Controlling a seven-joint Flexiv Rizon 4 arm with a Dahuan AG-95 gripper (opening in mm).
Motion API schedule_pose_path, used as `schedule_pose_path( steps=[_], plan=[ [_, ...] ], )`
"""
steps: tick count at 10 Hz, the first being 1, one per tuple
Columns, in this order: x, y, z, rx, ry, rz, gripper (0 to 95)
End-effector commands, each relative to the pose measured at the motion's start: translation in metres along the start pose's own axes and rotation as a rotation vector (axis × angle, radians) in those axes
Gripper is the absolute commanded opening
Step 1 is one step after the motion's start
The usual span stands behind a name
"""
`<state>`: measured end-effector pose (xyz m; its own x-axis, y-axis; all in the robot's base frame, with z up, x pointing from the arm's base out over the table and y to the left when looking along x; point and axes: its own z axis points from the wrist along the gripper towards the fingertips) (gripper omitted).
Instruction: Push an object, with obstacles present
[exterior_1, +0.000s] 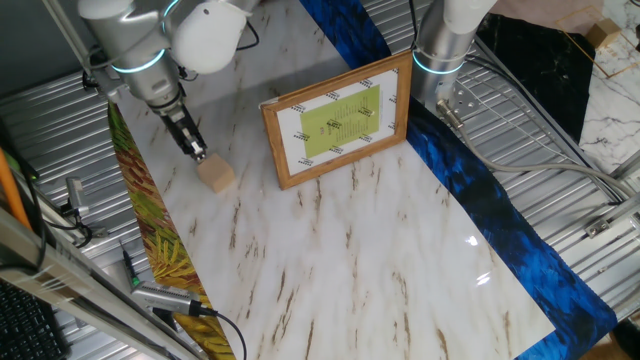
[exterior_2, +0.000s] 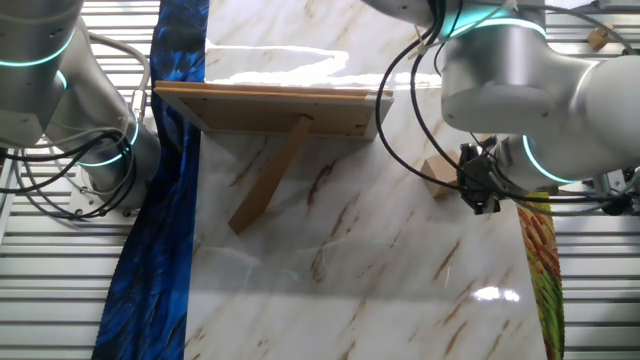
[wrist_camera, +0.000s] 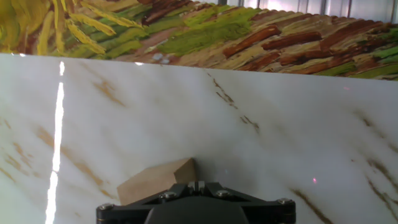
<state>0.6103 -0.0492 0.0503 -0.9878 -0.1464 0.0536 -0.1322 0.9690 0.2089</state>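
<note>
Your gripper (exterior_1: 197, 153) sits upper left of one fixed view, fingers together, tip touching the cube (exterior_1: 216, 175) from above-left. Cube rests on the marble table (exterior_1: 340, 260), left of the picture frame (exterior_1: 338, 119), apart from it. Frame stands upright at top centre.

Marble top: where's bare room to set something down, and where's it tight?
Free: the wide marble in front of the picture frame, out to the blue cloth and leaf-print strip. Crowded: around the gripper and wooden cube, beside the frame.
</note>
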Motion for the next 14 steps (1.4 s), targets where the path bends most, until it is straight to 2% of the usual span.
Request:
schedule_pose_path(
  steps=[1, 8, 9, 14],
  plan=[
    [0.0003, -0.0004, -0.0002, 0.003, 0.003, -0.011, 0.0],
    [0.0004, -0.0012, 0.0000, 0.015, 0.009, -0.053, 0.0],
    [0.0022, -0.0075, -0.0001, 0.023, 0.004, -0.051, 0.0],
    [0.0022, -0.0075, -0.0001, -0.003, -0.002, -0.111, 0.0]
  ],
)
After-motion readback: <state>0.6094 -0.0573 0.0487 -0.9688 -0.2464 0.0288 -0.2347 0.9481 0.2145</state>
